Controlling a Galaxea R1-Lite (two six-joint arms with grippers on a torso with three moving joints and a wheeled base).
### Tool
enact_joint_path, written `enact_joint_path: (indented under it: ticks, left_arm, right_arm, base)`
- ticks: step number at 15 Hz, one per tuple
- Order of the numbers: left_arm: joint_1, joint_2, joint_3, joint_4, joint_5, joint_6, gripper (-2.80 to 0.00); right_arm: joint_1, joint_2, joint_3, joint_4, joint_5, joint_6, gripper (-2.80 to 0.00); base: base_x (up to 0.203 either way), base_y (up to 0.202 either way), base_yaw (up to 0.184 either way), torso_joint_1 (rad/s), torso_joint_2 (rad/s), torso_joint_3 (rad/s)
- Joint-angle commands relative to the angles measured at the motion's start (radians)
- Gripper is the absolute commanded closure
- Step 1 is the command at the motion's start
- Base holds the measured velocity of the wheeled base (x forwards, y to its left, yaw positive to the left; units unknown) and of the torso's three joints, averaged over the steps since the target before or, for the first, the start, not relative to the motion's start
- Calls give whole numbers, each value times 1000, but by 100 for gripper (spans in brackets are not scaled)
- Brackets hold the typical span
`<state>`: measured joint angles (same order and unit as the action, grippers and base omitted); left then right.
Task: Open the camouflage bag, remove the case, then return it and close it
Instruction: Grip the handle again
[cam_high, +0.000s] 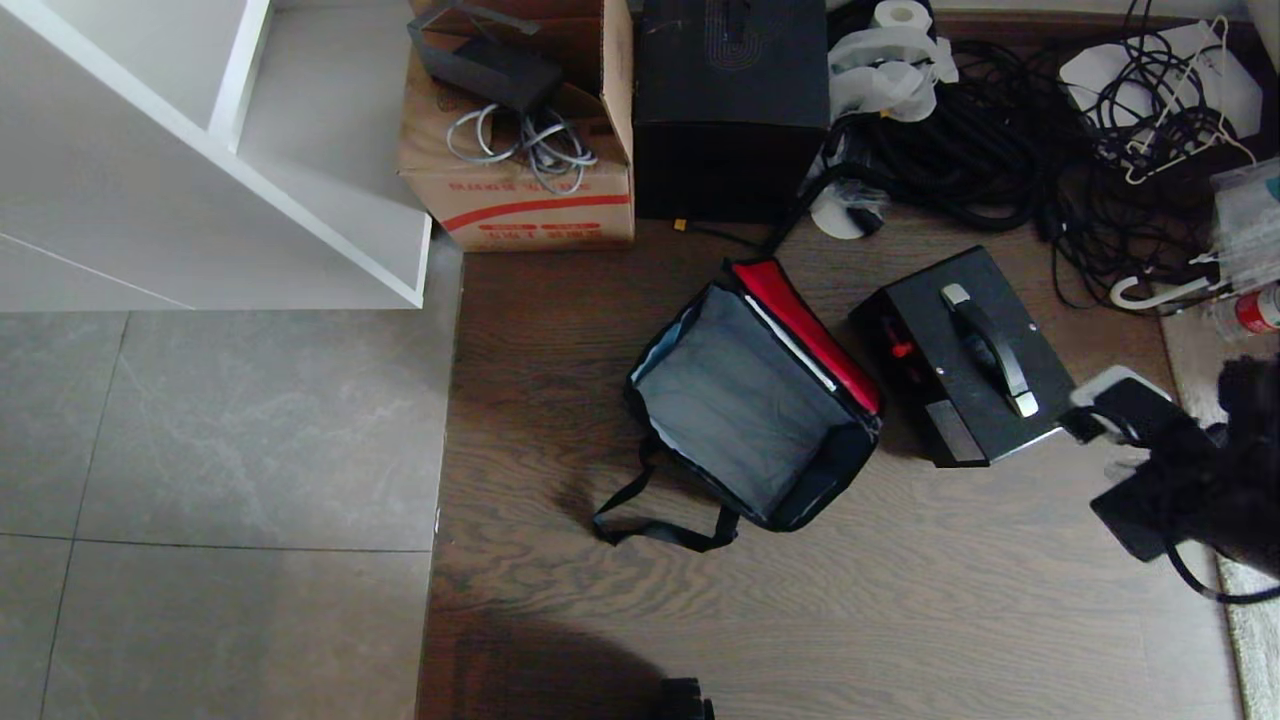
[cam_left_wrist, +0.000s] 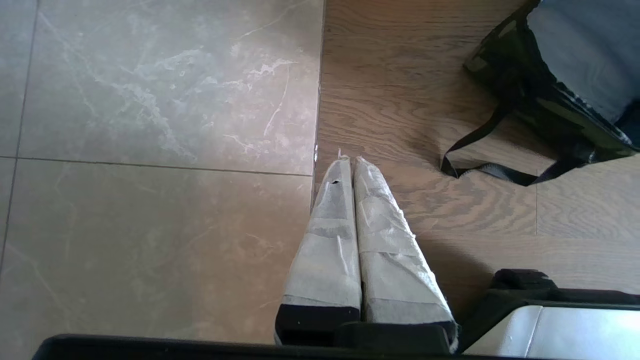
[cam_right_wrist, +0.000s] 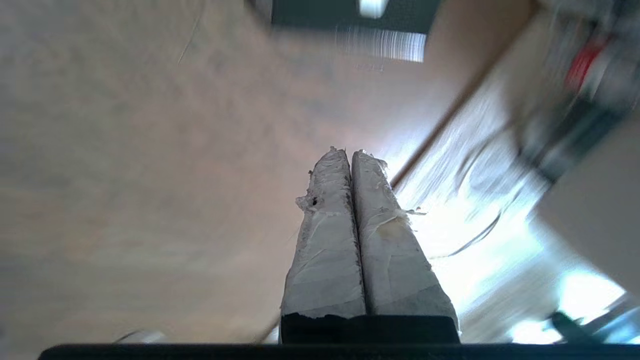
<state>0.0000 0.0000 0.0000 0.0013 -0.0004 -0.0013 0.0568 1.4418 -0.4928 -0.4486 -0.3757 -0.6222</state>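
Head view: the camouflage bag (cam_high: 752, 410) sits open in the middle, its grey inside showing. The case (cam_high: 965, 355) lies on the wood floor (cam_high: 900, 600) just right of it.

Left wrist view: the left gripper (cam_left_wrist: 348, 161) is squeezed together, holding nothing.

Right wrist view: the right gripper (cam_right_wrist: 348, 152) is pressed together too, with nothing in it.

Head cam looks steeply down from above at the floor (cam_high: 850, 600), bag (cam_high: 745, 405) near centre, case (cam_high: 965, 360) at 3 o'clock of it. L wrist cam sits low behind its fingers (cam_left_wrist: 340, 240), facing floor, catching the bag's corner & strap at 1 o'clock; both views share that. R wrist cam faces floor close up, blurred, a dark case edge (cam_right_wrist: 350, 15) at 12 o'clock
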Motion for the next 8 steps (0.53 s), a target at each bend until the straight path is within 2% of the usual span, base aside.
enact_joint_path:
  ticks: [1,3,6,8]
  left_arm:
    - [0,2,0,0,0,0,0]
    - [0,2,0,0,0,0,0]
    - [0,2,0,0,0,0,0]
    - [0,2,0,0,0,0,0]
  right_arm:
    - [1,-256,175,-4,0,100,0]
    - [1,-427,232,45,-1,165,0]
    - [1,-698,280,226,1,307,0]
    - [7,-877,343,324,2,356,0]
  base:
    - [0,0,0,0,0,0]
    - [0,0,0,0,0,0]
    - [0,0,0,0,0,0]
    - [0,0,0,0,0,0]
